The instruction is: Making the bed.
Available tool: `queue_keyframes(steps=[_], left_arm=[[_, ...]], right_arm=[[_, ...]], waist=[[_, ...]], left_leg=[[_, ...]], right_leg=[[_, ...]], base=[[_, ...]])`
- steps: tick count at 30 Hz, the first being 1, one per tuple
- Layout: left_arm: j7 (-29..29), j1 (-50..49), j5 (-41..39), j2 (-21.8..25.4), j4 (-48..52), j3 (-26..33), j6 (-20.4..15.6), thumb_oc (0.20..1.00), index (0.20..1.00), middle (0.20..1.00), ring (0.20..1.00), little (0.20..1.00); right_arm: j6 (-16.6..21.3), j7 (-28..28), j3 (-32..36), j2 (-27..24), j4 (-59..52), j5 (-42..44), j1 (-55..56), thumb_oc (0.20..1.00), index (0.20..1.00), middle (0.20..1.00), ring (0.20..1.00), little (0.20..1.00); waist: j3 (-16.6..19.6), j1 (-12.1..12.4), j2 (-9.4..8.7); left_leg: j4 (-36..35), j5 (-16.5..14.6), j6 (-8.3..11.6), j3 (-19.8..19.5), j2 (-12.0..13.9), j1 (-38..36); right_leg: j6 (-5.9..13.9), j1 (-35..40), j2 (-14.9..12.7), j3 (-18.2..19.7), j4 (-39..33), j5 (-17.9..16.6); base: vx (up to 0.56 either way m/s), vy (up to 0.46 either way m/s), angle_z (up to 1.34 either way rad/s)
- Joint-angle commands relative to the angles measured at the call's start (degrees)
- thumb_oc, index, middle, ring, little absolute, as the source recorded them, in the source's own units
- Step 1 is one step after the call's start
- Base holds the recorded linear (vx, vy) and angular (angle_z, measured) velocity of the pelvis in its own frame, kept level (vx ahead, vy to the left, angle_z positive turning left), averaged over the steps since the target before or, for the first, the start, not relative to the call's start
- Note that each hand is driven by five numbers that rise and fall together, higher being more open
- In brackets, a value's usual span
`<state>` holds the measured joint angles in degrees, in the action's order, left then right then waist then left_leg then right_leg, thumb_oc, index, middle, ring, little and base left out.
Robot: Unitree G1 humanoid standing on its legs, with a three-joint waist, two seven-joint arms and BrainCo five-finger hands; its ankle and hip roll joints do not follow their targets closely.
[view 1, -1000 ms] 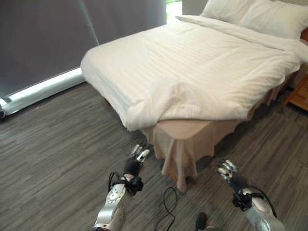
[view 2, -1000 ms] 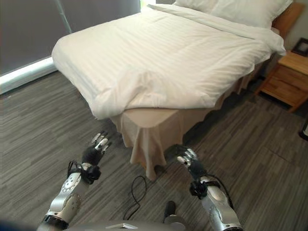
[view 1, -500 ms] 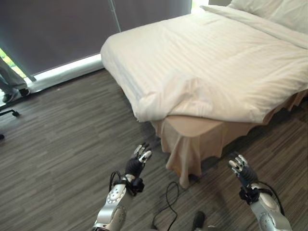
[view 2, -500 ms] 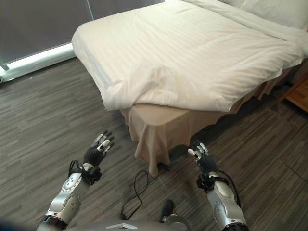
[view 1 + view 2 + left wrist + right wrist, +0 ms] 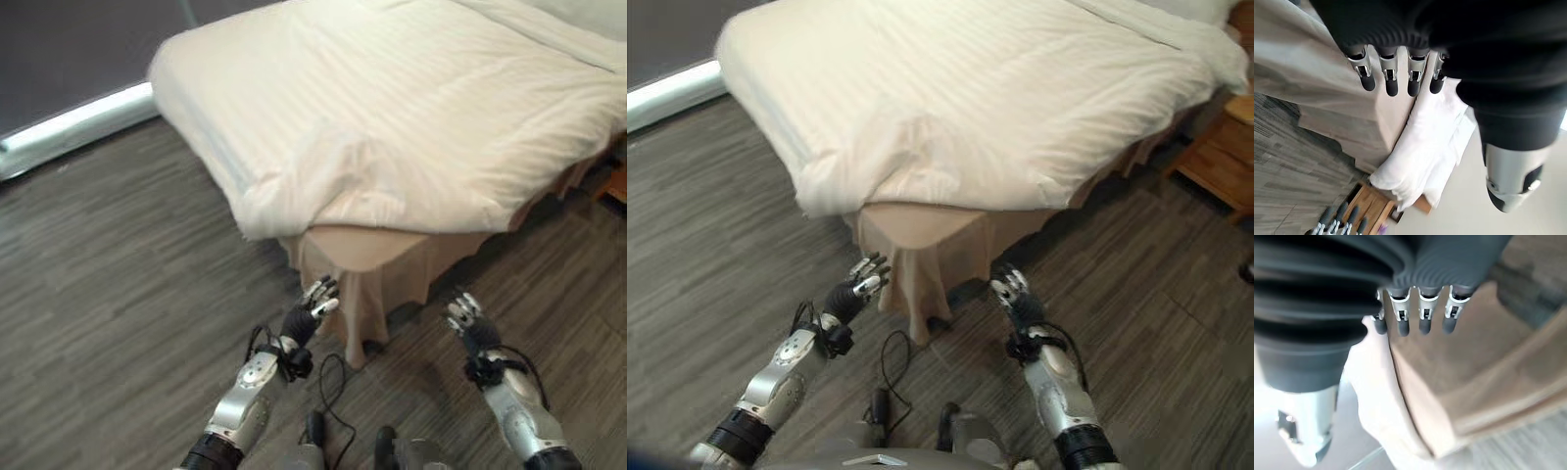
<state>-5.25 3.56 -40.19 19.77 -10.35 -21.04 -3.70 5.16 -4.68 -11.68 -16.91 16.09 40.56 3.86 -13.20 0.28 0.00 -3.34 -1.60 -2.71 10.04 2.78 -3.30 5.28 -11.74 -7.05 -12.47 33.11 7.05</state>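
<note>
duvet (image 5: pixel 411 108) on bed, nightstand (image 5: pixel 1220 157) right

You've brought both arms forward, so the left hand (image 5: pixel 312 311) and right hand (image 5: pixel 464 321) now reach, fingers straight, close to the beige bed skirt (image 5: pixel 367 286) corner below the rumpled duvet (image 5: pixel 392 127).

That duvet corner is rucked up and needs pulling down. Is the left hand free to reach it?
Probably yes. The left hand is open, holds nothing, and hangs just below the duvet corner, with nothing between them.
</note>
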Motion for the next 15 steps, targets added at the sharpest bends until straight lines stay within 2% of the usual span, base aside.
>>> queue_keyframes(steps=[1, 2, 3, 6, 8, 10, 11, 13, 15], left_arm=[[-0.93, -1.34, 0.59, 3.38, 4.25, 2.77, -3.33, 1.0, 1.0, 1.0, 1.0, 1.0], [-1.24, -1.58, 0.47, 3.75, 4.82, 3.15, -3.46, 1.0, 1.0, 1.0, 1.0, 1.0], [-0.49, -1.66, 1.55, 4.44, 4.88, 4.37, -3.83, 1.0, 1.0, 1.0, 1.0, 1.0], [-2.06, -3.3, 1.0, 3.76, 4.63, 3.96, -3.0, 1.0, 1.0, 1.0, 1.0, 1.0], [-2.22, -5.02, 0.51, 3.58, 5.01, 4.27, -2.94, 1.0, 1.0, 1.0, 1.0, 1.0], [-2.22, -5.02, 0.51, 3.57, 5.04, 4.28, -2.93, 1.0, 1.0, 1.0, 1.0, 1.0], [-3.43, -6.31, 0.5, 4.59, 6.04, 2.84, -2.0, 1.0, 1.0, 1.0, 1.0, 1.0], [-3.61, -6.51, 0.55, 4.79, 6.24, 2.39, -1.78, 1.0, 1.0, 1.0, 1.0, 1.0], [-4.78, -8.35, -0.92, 5.47, 7.24, 1.38, -1.04, 1.0, 1.0, 1.0, 1.0, 1.0]], right_arm=[[1.21, -1.1, 2.13, -1.06, -2.41, -0.17, -0.13, 1.0, 1.0, 1.0, 1.0, 1.0], [0.95, -1.16, 2.92, -1.44, -1.7, -0.51, 0.62, 1.0, 1.0, 1.0, 1.0, 1.0], [1.26, -1.92, 4.03, -2.37, -1.37, -1.95, 1.42, 1.0, 1.0, 1.0, 1.0, 1.0], [0.66, -1.43, 5.46, -2.58, -0.6, -3.29, 2.16, 1.0, 1.0, 1.0, 1.0, 1.0], [1.68, 0.72, 7.88, -5.73, 0.58, -7.38, -0.52, 1.0, 1.0, 1.0, 1.0, 1.0], [1.7, 0.71, 7.87, -5.75, 0.64, -7.38, -0.56, 1.0, 1.0, 1.0, 1.0, 1.0], [2.39, 2.95, 9.66, -10.37, 3.81, -11.32, -4.84, 1.0, 1.0, 1.0, 1.0, 1.0], [2.71, 3.6, 9.68, -11.67, 4.67, -11.55, -6.93, 1.0, 1.0, 1.0, 1.0, 1.0], [2.62, 4.19, 8.94, -16.55, 5.67, -15.37, -11.93, 1.0, 1.0, 1.0, 1.0, 1.0]], waist=[[2.3, 1.09, -1.05], [2.83, 0.94, -1.58], [2.5, 0.83, -2.05], [3.42, 1.51, -2.94], [4.98, 2.63, -3.82], [4.98, 2.49, -3.8], [5.5, 4.15, -4.71], [5.41, 4.44, -4.95], [5.68, 5.96, -5.64]], left_leg=[[-1.02, 2.74, 1.82, -0.7, -0.57, 0.05], [-1.6, 2.32, 2.4, -1.55, -1.17, -0.32], [-1.44, 1.89, 2.61, -2.62, -1.4, -0.81], [-1.66, 1.51, 2.71, -2.89, -1.52, -1.03], [-1.66, 1.7, 3.07, -3.93, -1.66, -0.07], [-1.66, 1.71, 3.07, -4.07, -1.66, -0.04], [-1.66, 1.88, 3.36, -5.81, -1.85, 0.64], [-1.66, 2.04, 3.53, -6.27, -1.88, 0.93], [-1.66, 1.97, 3.63, -7.47, -2.01, 1.65]], right_leg=[[4.32, 6.43, -4.37, 1.11, -14.04, -9.43], [3.9, 6.84, -3.8, 1.06, -22.92, -8.57], [3.8, 8.63, -3.11, 1.76, -27.8, -8.66], [4.12, 11.61, -2.76, 1.57, -31.11, -8.49], [3.83, 14.18, -1.7, 0.32, -34.33, -8.67], [3.83, 14.28, -1.69, 0.17, -34.45, -8.7], [3.45, 15.82, -1.27, -1.41, -36.3, -8.54], [3.4, 16.26, -1.15, -2.13, -37.01, -8.64], [3.46, 16.96, -0.9, -3.28, -38.05, -8.65]], base=[[0.22, -0.047, 0.29], [0.24, -0.097, 0.14], [0.29, -0.102, 0.18], [0.15, -0.069, 0.6], [0.14, -0.082, 0.59], [0.06, -0.052, 0.18], [0.09, -0.091, 0.18], [0.06, -0.067, 0.26], [0.03, -0.033, 0.32]])
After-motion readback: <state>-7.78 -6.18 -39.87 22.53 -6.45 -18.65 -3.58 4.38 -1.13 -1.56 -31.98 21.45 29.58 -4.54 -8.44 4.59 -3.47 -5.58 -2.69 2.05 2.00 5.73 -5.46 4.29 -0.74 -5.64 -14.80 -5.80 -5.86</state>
